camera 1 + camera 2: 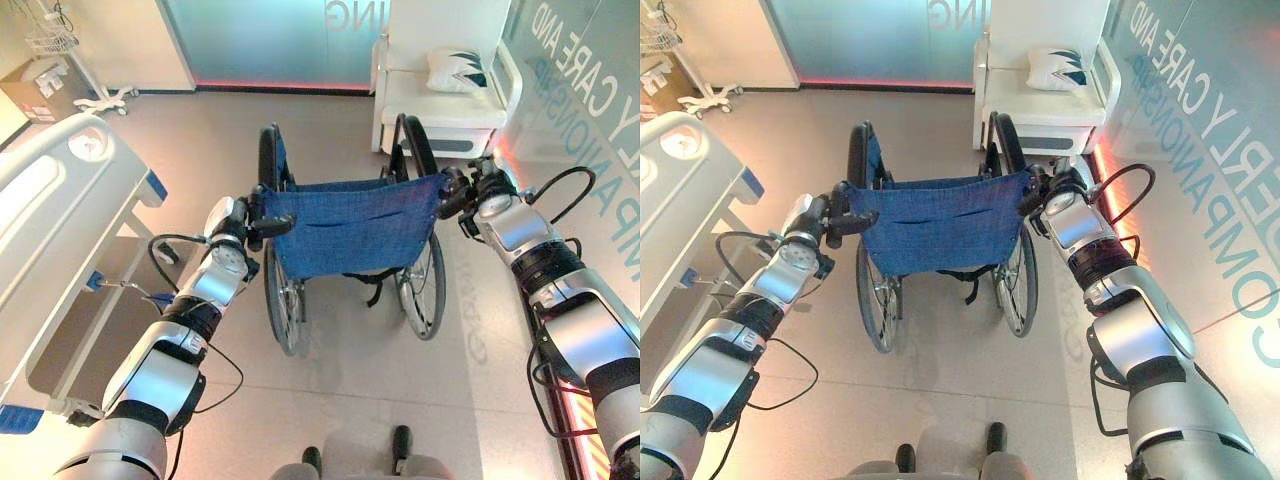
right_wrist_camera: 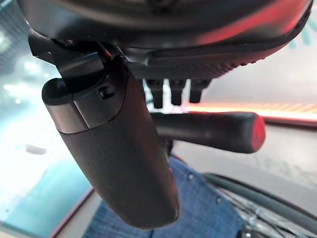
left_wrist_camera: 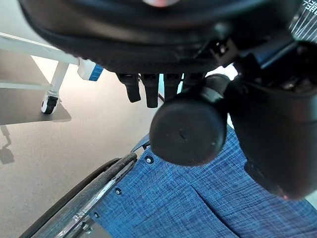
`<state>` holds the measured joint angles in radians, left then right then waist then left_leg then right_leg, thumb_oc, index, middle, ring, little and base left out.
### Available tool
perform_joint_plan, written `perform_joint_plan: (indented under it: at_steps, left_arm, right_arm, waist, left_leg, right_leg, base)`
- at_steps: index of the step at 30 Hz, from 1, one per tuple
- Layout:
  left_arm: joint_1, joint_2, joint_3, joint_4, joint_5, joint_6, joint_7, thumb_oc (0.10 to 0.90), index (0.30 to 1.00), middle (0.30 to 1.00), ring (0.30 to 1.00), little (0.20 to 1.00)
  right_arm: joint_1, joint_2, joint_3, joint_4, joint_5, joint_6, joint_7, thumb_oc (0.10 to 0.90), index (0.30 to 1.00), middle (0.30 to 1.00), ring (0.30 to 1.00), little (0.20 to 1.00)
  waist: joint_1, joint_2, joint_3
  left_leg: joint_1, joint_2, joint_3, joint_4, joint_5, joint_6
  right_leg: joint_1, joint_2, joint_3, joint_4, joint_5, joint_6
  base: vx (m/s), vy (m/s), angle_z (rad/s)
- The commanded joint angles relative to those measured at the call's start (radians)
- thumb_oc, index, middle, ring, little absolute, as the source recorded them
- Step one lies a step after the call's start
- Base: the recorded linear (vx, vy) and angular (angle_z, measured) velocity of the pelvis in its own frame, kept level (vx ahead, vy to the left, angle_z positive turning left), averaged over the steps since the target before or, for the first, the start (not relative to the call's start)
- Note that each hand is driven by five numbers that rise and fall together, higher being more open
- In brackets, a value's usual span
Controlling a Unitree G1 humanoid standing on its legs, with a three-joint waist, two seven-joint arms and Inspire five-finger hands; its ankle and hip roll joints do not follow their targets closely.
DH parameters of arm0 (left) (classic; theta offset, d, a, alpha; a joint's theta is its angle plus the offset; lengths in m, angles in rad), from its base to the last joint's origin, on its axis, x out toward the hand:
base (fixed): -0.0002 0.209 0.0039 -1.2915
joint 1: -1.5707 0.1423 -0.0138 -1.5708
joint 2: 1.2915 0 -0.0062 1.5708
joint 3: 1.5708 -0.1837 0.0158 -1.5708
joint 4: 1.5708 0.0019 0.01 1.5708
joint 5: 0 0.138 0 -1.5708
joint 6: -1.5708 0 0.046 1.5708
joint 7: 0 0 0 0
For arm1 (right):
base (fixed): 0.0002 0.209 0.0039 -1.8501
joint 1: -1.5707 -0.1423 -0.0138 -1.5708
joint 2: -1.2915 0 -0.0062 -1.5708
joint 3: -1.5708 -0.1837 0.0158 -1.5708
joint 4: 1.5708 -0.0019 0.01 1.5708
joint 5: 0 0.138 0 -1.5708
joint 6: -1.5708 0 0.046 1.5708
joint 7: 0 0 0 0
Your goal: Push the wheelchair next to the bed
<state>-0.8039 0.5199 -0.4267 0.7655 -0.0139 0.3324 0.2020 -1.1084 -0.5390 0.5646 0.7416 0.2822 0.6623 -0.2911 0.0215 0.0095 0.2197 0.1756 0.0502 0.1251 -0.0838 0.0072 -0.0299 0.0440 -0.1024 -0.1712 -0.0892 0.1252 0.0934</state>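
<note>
Left hand point(image 1: 232, 222), dark, fingered: open over the black rubber left push handle point(image 3: 188, 130) of the wheelchair; in the left wrist view the handle's round end sits under the palm with the fingers still spread. Grip not yet closed on the handle.

Right hand point(image 1: 478, 188), dark, fingered: open over the black right push handle point(image 2: 213, 130), which runs across beneath the fingers in the right wrist view, thumb lying alongside. Grip not yet closed on the handle.

Wheelchair point(image 1: 350, 225), folding type, blue woven fabric backrest, black tyres on spoked metal wheels point(image 1: 283, 300): stands directly ahead between both arms, back towards the robot, on the smooth beige floor point(image 1: 330, 400).

Handling, judged: rigid frame, moderate weight, rolls freely on a hard floor; the fabric back is soft and gives, so it is no place to push. The two rear handles are the proper hold; uneven pressure between them would likely swing the chair.

Hospital bed point(image 1: 50, 230), white plastic side rails, grey frame on castors: to the robot's left, near the chair but apart from it.

White armchair point(image 1: 445, 100) with a patterned white cushion point(image 1: 455, 68): beyond the wheelchair, against the far wall.
</note>
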Motion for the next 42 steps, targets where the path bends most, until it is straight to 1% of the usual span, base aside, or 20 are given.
perform_joint_plan:
  at_steps: [1,3,6,12,17,21,26,31,35,37,38,40,42]
  left_arm:
    - [-0.002,-0.003,-0.099,0.066,0.025,-0.011,0.011,0.8,0.9,0.9,0.9,0.9]
    - [0.002,-0.003,-0.096,0.052,0.028,-0.015,0.01,0.8,0.9,0.9,0.9,0.9]
    - [0.01,0.002,-0.099,0.028,0.024,-0.024,0.006,0.8,0.9,0.9,0.9,0.9]
    - [0.012,0.025,-0.113,-0.016,0.005,-0.03,0.002,0.8,0.9,0.9,0.9,0.9]
    - [0.007,0.042,-0.119,-0.019,-0.001,-0.043,-0.011,0.8,0.9,0.9,0.9,0.9]
    - [0.015,0.04,-0.115,-0.018,0.002,-0.054,-0.009,0.8,0.9,0.9,0.9,0.9]
    - [0.012,0.042,-0.121,-0.032,0.001,-0.056,-0.009,0.8,0.9,0.9,0.9,0.9]
    - [0.007,0.048,-0.124,-0.041,-0.002,-0.056,-0.008,0.8,0.9,0.9,0.9,0.9]
    - [-0.012,0.054,-0.131,-0.036,-0.019,-0.052,-0.008,0.8,0.9,0.9,0.9,0.9]
    - [-0.017,0.052,-0.133,-0.03,-0.019,-0.041,-0.016,0.8,0.9,0.9,0.9,0.9]
    - [-0.022,0.044,-0.136,-0.02,-0.013,-0.016,-0.034,0.8,0.9,0.9,0.9,0.9]
    - [-0.022,0.035,-0.142,-0.005,-0.007,0.009,-0.046,0.8,0.9,0.9,0.9,0.9]
    - [-0.024,0.028,-0.145,0.012,-0.01,0.015,-0.046,0.8,0.9,0.9,0.9,0.9]
  right_arm:
    - [-0.193,-0.021,0.057,0.028,-0.066,-0.059,-0.046,0.8,0.9,0.9,0.9,0.9]
    - [-0.182,-0.013,0.047,0.026,-0.065,-0.061,-0.068,0.8,0.9,0.9,0.9,0.9]
    - [-0.162,-0.006,0.038,0.043,-0.062,-0.086,-0.091,0.8,0.9,0.9,0.9,0.9]
    - [-0.141,0.005,0.024,0.104,-0.067,-0.167,-0.127,0.8,0.9,0.9,0.9,0.9]
    - [-0.157,-0.01,0.025,0.148,-0.069,-0.212,-0.128,0.8,0.9,0.9,0.9,0.9]
    - [-0.158,-0.019,0.031,0.175,-0.087,-0.194,-0.092,0.8,0.9,0.9,0.9,0.9]
    - [-0.145,-0.023,0.036,0.232,-0.109,-0.175,-0.079,0.8,0.9,0.9,0.9,0.9]
    - [-0.131,-0.024,0.027,0.282,-0.098,-0.181,-0.081,0.8,0.9,0.9,0.9,0.9]
    - [-0.121,-0.026,0.016,0.318,-0.071,-0.194,-0.116,0.8,0.9,0.9,0.9,0.9]
    - [-0.115,-0.025,0.006,0.33,-0.061,-0.197,-0.135,0.8,0.9,0.9,0.9,0.9]
    - [-0.113,-0.023,-0.001,0.344,-0.055,-0.196,-0.154,0.8,0.9,0.9,0.9,0.9]
    - [-0.11,-0.016,-0.006,0.359,-0.05,-0.178,-0.161,0.8,0.9,0.9,0.9,0.9]
    - [-0.108,-0.008,-0.008,0.376,-0.039,-0.168,-0.158,0.8,0.9,0.9,0.9,0.9]
  waist:
    - [0.027,-0.05,-0.005]
    - [0.03,-0.048,0.0]
    - [0.036,-0.042,0.004]
    - [0.048,-0.026,0.026]
    - [0.055,-0.021,0.043]
    - [0.056,-0.021,0.045]
    - [0.058,-0.018,0.044]
    - [0.06,-0.016,0.052]
    - [0.057,-0.012,0.057]
    - [0.055,-0.011,0.057]
    - [0.055,-0.01,0.058]
    - [0.055,-0.009,0.06]
    - [0.054,-0.007,0.059]
  left_leg:
    - [-0.053,-0.083,-0.019,0.012,-0.002,0.036]
    - [-0.056,-0.084,-0.022,0.011,-0.002,0.036]
    - [-0.058,-0.085,-0.026,0.009,-0.001,0.036]
    - [-0.077,-0.086,-0.032,0.007,0.006,0.034]
    - [-0.092,-0.091,-0.04,0.003,0.012,0.032]
    - [-0.096,-0.093,-0.041,0.002,0.015,0.031]
    - [-0.096,-0.093,-0.04,0.002,0.016,0.032]
    - [-0.095,-0.093,-0.039,0.004,0.016,0.033]
    - [-0.096,-0.092,-0.039,0.004,0.017,0.033]
    - [-0.096,-0.092,-0.038,0.004,0.016,0.034]
    - [-0.097,-0.092,-0.036,0.005,0.016,0.034]
    - [-0.098,-0.093,-0.039,0.005,0.016,0.034]
    - [-0.097,-0.092,-0.039,0.004,0.017,0.034]
  right_leg:
    - [0.073,0.038,-0.005,0.028,-0.075,-0.028]
    - [0.072,0.037,-0.006,0.027,-0.074,-0.028]
    - [0.071,0.035,-0.011,0.023,-0.071,-0.027]
    - [0.056,0.03,-0.02,0.024,-0.068,-0.029]
    - [0.045,0.028,-0.029,0.024,-0.064,-0.027]
    - [0.04,0.025,-0.035,0.025,-0.062,-0.025]
    - [0.039,0.023,-0.036,0.027,-0.061,-0.025]
    - [0.039,0.021,-0.036,0.03,-0.06,-0.025]
    - [0.035,0.019,-0.033,0.034,-0.06,-0.024]
    - [0.034,0.019,-0.032,0.034,-0.06,-0.023]
    - [0.033,0.018,-0.032,0.035,-0.06,-0.023]
    - [0.032,0.018,-0.03,0.035,-0.06,-0.022]
    - [0.031,0.018,-0.029,0.034,-0.059,-0.022]
  base:
    - [0.0,0.0,0.0]
    - [0.0,0.0,0.0]
    - [0.01,-0.002,0.01]
    - [-0.01,-0.014,0.04]
    - [-0.03,-0.022,0.12]
    - [0.0,-0.004,0.03]
    - [0.02,-0.001,0.01]
    - [0.0,0.0,0.0]
    - [0.0,0.0,0.0]
    - [0.0,0.0,0.0]
    - [0.0,0.0,0.0]
    - [0.0,0.0,0.0]
    - [0.0,0.0,0.0]
